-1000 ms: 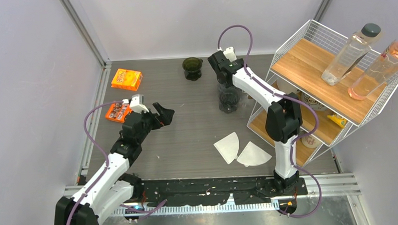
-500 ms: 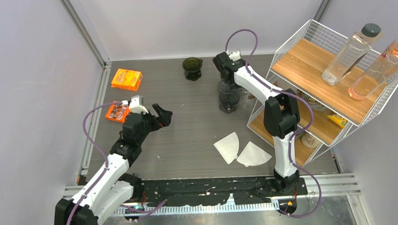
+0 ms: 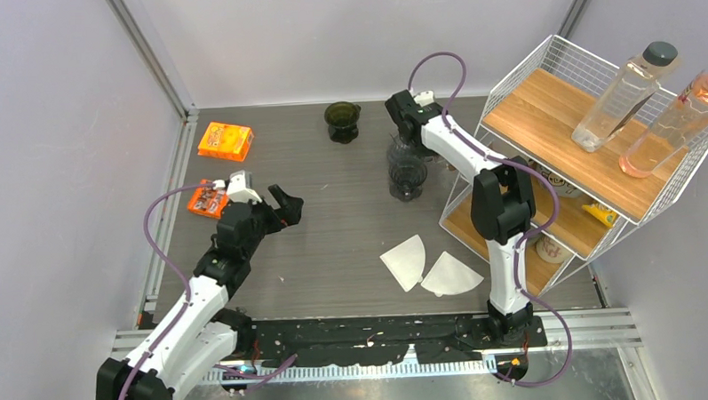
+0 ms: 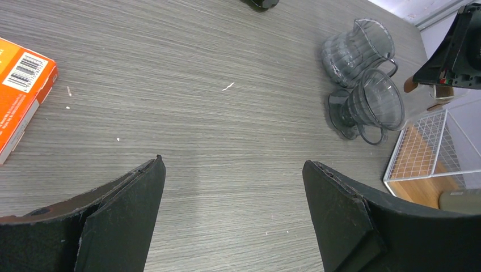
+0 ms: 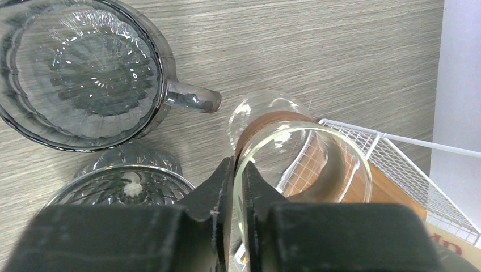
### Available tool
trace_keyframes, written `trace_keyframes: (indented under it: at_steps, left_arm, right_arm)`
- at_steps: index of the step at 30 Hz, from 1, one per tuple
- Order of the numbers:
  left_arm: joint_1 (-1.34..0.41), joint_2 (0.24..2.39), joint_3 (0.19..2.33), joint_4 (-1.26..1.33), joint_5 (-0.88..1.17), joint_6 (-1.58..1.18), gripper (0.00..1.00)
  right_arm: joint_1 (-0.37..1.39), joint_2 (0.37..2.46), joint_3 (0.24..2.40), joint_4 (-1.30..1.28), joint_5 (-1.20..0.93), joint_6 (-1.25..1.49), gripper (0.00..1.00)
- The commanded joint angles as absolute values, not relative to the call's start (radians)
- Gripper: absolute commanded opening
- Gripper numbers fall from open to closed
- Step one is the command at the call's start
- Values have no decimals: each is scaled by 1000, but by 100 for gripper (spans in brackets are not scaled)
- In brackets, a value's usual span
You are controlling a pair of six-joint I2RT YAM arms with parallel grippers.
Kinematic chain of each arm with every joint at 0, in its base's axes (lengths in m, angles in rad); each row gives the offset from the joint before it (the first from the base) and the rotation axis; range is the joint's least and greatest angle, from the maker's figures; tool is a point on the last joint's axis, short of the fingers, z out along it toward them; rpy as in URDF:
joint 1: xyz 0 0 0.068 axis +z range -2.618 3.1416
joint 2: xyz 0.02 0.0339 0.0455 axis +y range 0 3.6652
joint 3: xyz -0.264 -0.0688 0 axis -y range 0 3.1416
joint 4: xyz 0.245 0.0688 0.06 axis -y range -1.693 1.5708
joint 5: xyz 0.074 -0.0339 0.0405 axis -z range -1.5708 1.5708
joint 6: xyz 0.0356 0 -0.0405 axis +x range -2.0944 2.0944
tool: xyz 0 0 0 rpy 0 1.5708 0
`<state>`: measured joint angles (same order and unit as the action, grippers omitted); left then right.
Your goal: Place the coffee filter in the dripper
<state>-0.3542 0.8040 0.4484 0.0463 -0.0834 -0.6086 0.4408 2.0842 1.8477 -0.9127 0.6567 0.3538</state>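
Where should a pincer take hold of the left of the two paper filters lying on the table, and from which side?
The left filter lies flat, so only an edge can be pinched: probably come down from above onto its left edge, which lies clear of the right filter.

The bench (image 3: pixel 334 245) is grey with wood grain. The coffee filters (image 3: pixel 407 260) are plain white. The dripper (image 3: pixel 406 176) is smoky grey ribbed glass. The carafe (image 5: pixel 300 158) is clear with a brown collar. The box (image 4: pixel 22 85) is orange, the rack (image 3: pixel 541 69) white wire over tan shelves, the cables (image 3: pixel 160 233) purple.
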Motion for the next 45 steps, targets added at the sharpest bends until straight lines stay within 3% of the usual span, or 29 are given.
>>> trace_keyframes:
  at_steps: [1, 15, 27, 38, 42, 45]
  left_arm:
    - [-358, 794, 480, 62, -105, -589, 99]
    - [-359, 797, 482, 59, -103, -591, 99]
    - [-359, 759, 504, -18, -155, -606, 99]
    - [-357, 644, 532, -269, -293, -673, 99]
    - [-357, 587, 507, -293, -292, -680, 99]
    - [-357, 544, 488, -332, -317, -686, 99]
  right_arm:
    - [439, 2075, 1880, -914, 687, 344, 9]
    - [440, 1990, 1920, -879, 744, 255, 5]
    - [561, 1799, 1993, -755, 722, -30, 5]
    - [908, 1697, 1744, -620, 216, -445, 5]
    - [962, 1720, 1728, -635, -49, -547, 5]
    - [987, 1731, 1719, -640, -116, -584, 5]
